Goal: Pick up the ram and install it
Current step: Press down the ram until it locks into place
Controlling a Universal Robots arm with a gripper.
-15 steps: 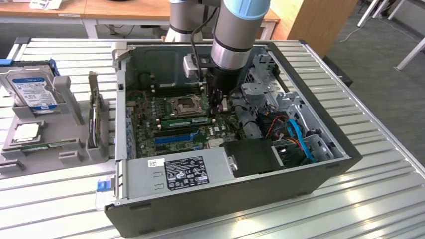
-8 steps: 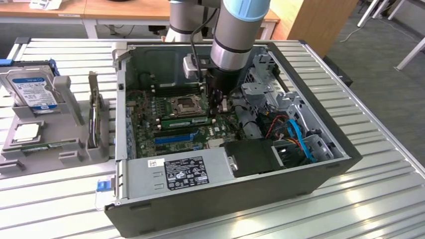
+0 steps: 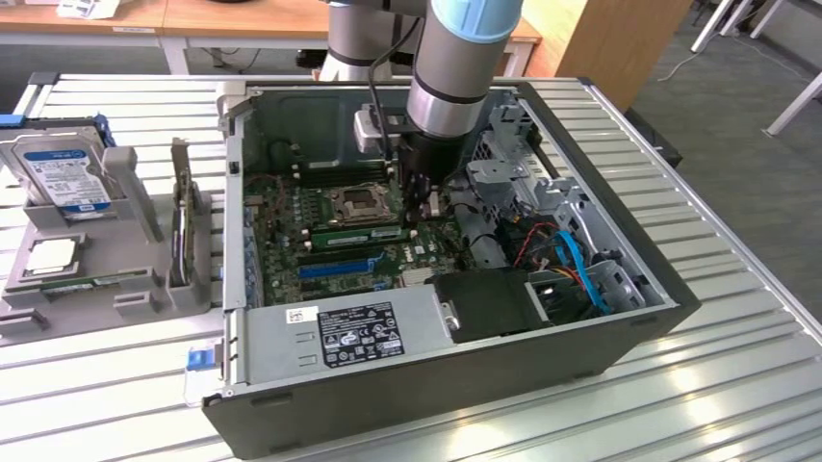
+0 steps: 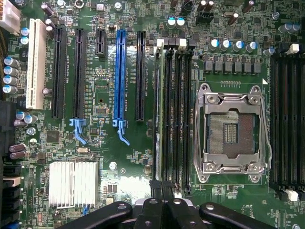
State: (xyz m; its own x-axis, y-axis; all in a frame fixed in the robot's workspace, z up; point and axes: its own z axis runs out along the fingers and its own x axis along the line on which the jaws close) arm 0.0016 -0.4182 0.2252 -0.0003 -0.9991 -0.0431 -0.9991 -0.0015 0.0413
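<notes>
Desk (image 3: 719,385) carries the open computer case (image 3: 617,327), its motherboard (image 4: 102,95) facing up. Ram (image 4: 160,114) stands in the slot beside the processor socket (image 4: 232,131). Tool (image 4: 163,188) hovers over its end, fingers pressed together; uneven downward pressure could leave one end unseated.

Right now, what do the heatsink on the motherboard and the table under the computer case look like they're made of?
Heatsink: bare silvery metal, probably aluminium, cut into fine parallel fins with a bright matte sheen.
Table: ribbed light metal slats, likely aluminium, showing long glossy reflections.
</notes>
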